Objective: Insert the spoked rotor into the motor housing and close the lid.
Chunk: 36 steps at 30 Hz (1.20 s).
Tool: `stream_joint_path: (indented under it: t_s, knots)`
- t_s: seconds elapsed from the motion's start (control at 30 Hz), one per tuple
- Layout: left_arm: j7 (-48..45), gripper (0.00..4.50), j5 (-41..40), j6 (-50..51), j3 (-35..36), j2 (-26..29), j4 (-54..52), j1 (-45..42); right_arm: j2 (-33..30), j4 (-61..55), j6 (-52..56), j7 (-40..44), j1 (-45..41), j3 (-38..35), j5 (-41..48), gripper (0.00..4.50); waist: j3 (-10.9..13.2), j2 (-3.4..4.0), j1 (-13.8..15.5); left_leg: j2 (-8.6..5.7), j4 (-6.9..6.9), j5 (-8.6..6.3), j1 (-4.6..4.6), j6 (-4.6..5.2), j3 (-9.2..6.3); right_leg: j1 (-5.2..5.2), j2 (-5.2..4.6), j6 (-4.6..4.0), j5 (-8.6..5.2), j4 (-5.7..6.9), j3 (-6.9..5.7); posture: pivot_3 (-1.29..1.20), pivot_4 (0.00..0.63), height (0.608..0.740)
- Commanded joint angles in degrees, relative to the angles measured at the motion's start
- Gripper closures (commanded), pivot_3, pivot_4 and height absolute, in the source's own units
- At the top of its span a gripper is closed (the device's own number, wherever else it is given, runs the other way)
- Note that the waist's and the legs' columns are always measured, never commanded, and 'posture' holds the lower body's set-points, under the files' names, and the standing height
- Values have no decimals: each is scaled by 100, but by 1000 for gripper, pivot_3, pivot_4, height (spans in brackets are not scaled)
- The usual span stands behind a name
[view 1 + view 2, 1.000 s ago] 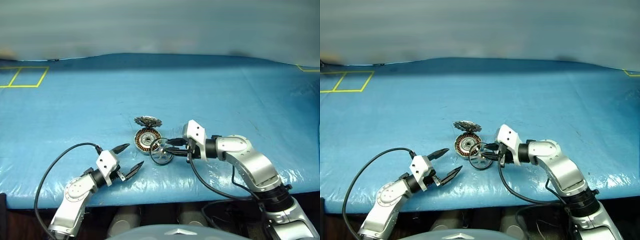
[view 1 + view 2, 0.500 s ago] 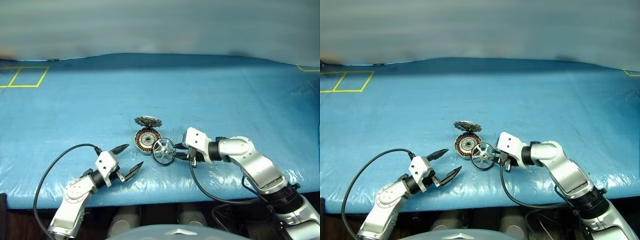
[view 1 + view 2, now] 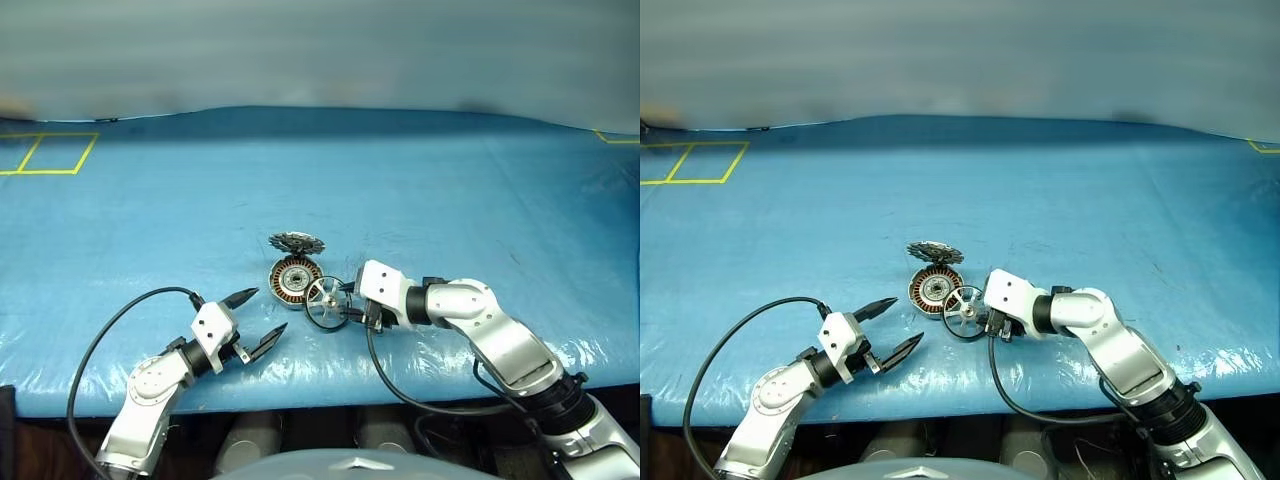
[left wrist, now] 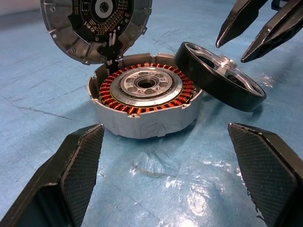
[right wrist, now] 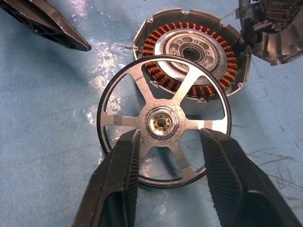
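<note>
Rotor (image 4: 220, 75) leans tilted on housing (image 4: 144, 101) rim; right hand (image 5: 168, 156) parted, not gripping it; left hand (image 3: 255, 318) wide, empty.

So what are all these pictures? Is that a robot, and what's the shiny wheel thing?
Yes, it's a robot with two arms. Two pictures come from cameras in its head, looking down at a blue table. The other two come from small cameras on its wrists, so everything looks big there.

Each arm ends in a gripper with two black fingers. The left gripper is wide open and holds nothing. The right gripper has its fingers open just beside the spoked rotor, the wheel you saw. It leans on the edge of the motor housing, a round cup with copper wire inside. The lid stands open behind the cup.
</note>
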Motion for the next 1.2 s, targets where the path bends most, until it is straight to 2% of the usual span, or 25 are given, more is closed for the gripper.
stream_joint_path:
  t_s: [0.03, 0.77, 1.2]
  knots:
    - [35, 37, 3, -25, 47, 15, -146, 24, -3, -312, -50, -11, 48, 19, -18, 2079, 0, 0, 0, 0, 0, 0, 0, 0, 0, 0, 0, -1, 1, 0, 0, 0, 150, 740]
    - [35, 37, 35, 20, 26, 25, -138, -13, 123, -83, 117, -425, 157, 287, -482, 2079, -1, 0, -5, 0, 1, 0, 10, 0, 0, 2, 0, 14, -9, 1, 0, 0, 150, 740]
    - [25, 37, 41, 36, 25, 37, -126, 9, 210, -287, 245, -467, 295, 65, -303, 2079, 0, 0, -4, 0, 1, 0, 10, 0, 0, 4, 0, 14, -9, 1, 1, 0, 150, 740]
